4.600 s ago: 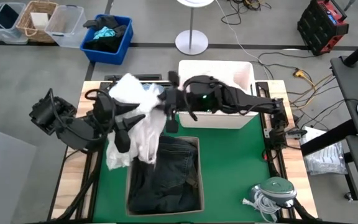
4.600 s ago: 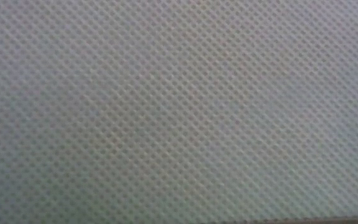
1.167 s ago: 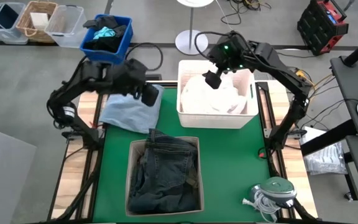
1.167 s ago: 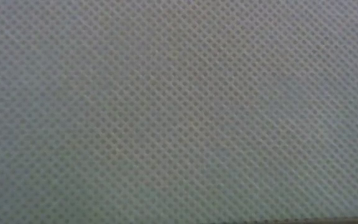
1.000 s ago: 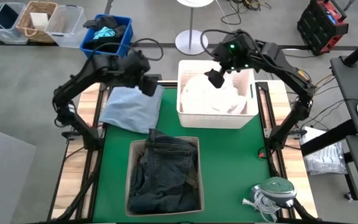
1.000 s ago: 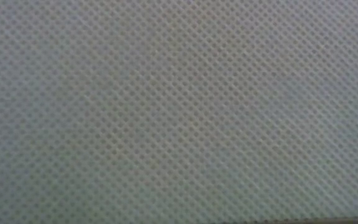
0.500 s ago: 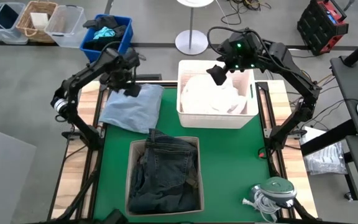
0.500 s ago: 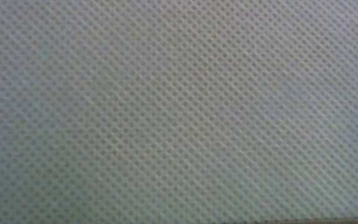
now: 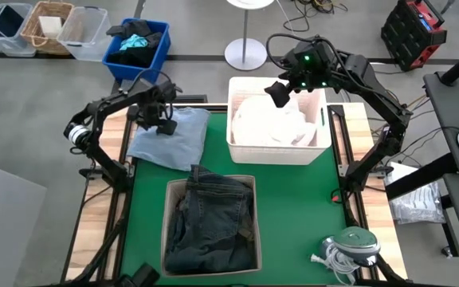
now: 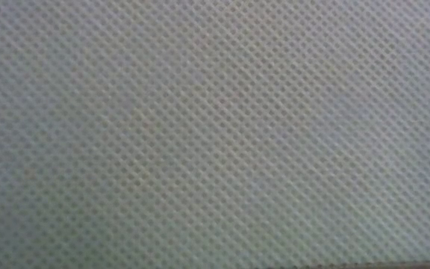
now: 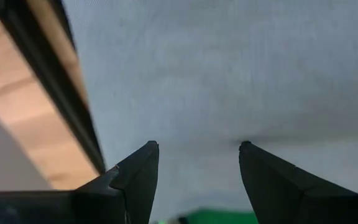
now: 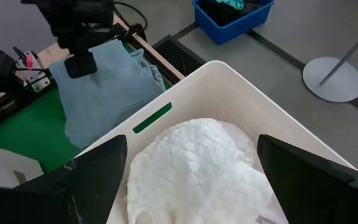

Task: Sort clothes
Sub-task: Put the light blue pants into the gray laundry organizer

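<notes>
High view: left gripper (image 9: 164, 125), fingers spread and empty, hovers over the light blue shirt (image 9: 168, 140) left of centre. Right gripper (image 9: 277, 94), fingers apart, hangs above white pieces (image 9: 271, 123) in the white basket (image 9: 278, 154). Dark denim jeans (image 9: 212, 223) fill the lower-centre bin (image 9: 168, 226).

No text, label, brand, number or sign can be read in any of the views.
</notes>
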